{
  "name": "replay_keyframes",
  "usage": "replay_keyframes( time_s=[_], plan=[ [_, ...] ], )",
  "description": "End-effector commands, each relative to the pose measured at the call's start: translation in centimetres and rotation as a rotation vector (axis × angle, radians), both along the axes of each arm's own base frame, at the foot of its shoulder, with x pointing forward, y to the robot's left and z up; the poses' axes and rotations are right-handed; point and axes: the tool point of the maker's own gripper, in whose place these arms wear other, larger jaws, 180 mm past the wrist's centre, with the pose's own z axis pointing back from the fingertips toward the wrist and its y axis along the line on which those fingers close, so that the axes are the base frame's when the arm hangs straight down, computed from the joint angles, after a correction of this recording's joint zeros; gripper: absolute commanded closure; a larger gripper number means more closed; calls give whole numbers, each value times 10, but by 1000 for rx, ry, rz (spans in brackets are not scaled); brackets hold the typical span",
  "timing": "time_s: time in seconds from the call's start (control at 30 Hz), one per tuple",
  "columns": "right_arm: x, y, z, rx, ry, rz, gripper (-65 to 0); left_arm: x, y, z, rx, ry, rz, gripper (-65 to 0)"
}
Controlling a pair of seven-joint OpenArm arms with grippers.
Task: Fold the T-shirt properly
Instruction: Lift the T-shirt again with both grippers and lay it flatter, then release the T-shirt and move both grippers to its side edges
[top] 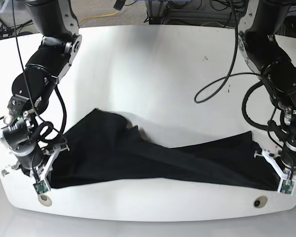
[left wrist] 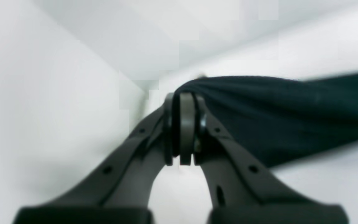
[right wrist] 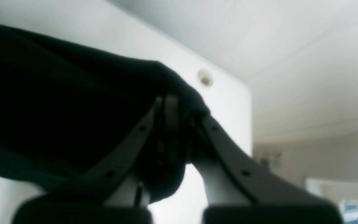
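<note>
1. Left wrist view, nearest: left gripper (left wrist: 185,130) with jaws drawn together, fingertips meeting on a bunched edge of the T-shirt (left wrist: 284,115). Black cloth runs from the pinch off to the right of that view, lifted high where it is held. White table (left wrist: 322,186) under it, blurred.

2. Right wrist view, nearest: right gripper (right wrist: 172,130), jaws pressed together on a fold of the T-shirt (right wrist: 57,118). Cloth drapes over the fingertips and a small lobe hangs down between the two fingers. The rest fills the left part of that view, dark, detail hard to read. A round hole (right wrist: 205,77) in the table top (right wrist: 225,102) lies just beyond the pinch, near the table's rounded corner.

3. Base view, near edge: the T-shirt (top: 153,158) stretched as a long band across the front of the table (top: 153,74), reaching from one gripper to the other. Right gripper (top: 48,157) holds the end on that view's left; left gripper (top: 274,160) holds the end on that view's right.

4. Shirt shape, base view: wider and heaped toward the view's left, with a raised, crumpled peak; narrower toward the view's right. Front edge lies close to the table's near rim.

5. Two round holes in the table near the front rim, one at each near corner (top: 46,200) (top: 259,202).

6. Farther back: bare white table top, a small dark speck (top: 205,58) on it. Both arms rise to the far corners; a black cable (top: 222,84) loops beside the left arm (top: 271,54).
</note>
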Motion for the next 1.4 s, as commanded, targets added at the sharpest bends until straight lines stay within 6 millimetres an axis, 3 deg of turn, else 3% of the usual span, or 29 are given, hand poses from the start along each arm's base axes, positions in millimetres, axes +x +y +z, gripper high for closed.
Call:
replay_keyframes(
  time_s=[0.0, 0.3, 0.57, 0.87, 1.0, 1.2, 1.37],
  plan=[
    [-5, -3, 2, 35, -31, -17, 0, -5, -1, -4, -20, -16, 4, 0],
    [-57, -14, -82, 127, 159, -109, 0, -64, 12, -111, -83, 249, 66, 0],
    [-109, -38, -129, 159, 326, -243, 0, -135, 43, -173, -89, 448, 174, 0],
    [-172, -42, -179, 140, 535, -288, 0, -212, 78, -208, -46, 639, 252, 0],
    [-198, -35, -199, 154, 609, -292, 0, -244, 86, -219, -30, 717, 274, 0],
    [-225, -40, -212, 173, 661, -338, 0, -276, 104, -221, -24, 764, 341, 0],
    [-232, -36, -217, 182, 680, -336, 0, -284, 111, -217, -44, 722, 377, 0]
  ],
)
